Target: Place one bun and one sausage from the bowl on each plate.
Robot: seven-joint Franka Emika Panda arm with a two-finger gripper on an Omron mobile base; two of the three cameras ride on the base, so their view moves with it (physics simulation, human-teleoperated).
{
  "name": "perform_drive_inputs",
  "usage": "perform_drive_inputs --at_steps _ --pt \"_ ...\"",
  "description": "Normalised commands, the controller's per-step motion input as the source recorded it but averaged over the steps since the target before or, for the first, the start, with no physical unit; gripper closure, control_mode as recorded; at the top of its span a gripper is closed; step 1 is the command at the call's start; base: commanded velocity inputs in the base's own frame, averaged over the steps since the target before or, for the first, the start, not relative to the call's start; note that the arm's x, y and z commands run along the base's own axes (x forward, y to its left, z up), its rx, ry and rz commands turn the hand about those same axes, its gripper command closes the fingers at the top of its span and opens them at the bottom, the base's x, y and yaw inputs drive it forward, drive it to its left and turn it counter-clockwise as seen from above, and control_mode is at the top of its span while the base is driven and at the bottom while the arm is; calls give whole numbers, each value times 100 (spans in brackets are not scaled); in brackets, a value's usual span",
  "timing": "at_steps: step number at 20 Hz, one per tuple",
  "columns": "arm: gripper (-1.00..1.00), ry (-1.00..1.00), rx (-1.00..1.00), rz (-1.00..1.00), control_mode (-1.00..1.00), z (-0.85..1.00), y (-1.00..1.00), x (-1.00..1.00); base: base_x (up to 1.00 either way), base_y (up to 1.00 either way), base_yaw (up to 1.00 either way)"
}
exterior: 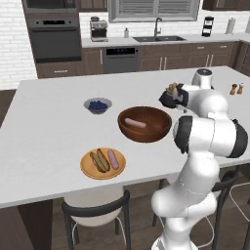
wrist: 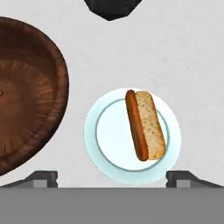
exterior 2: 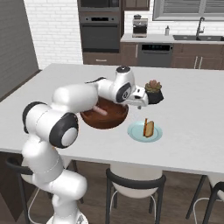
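Note:
The pale blue plate lies directly under my gripper, whose fingertips stand wide apart with nothing between them. One golden-brown bun rests on its side on that plate, to the right of centre. My gripper hovers above it, open. Left of the blue plate is the dark wooden bowl, and a pink sausage lies inside it. The orange-tan plate near the counter's front edge carries a bun and a sausage side by side.
A black plant pot stands just behind the blue plate, close to my hand. A small grey bowl of blueberries sits behind the orange plate. Two shakers are at the far right. Stools line the front edge.

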Motion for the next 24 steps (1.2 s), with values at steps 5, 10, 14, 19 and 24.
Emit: perform_drive_inputs --at_steps 5,10,14,19,24 --pt "-100 -31 0 44 -100 35 100 0 0 0 0" --pt "-100 -31 0 40 -100 8 100 11 0 0 0" --pt "-100 -6 -11 33 -100 3 100 18 0 0 0" --pt "-100 45 -44 11 -100 7 100 42 0 0 0" --pt "-100 14 -15 0 -100 -3 26 9 0 0 0"
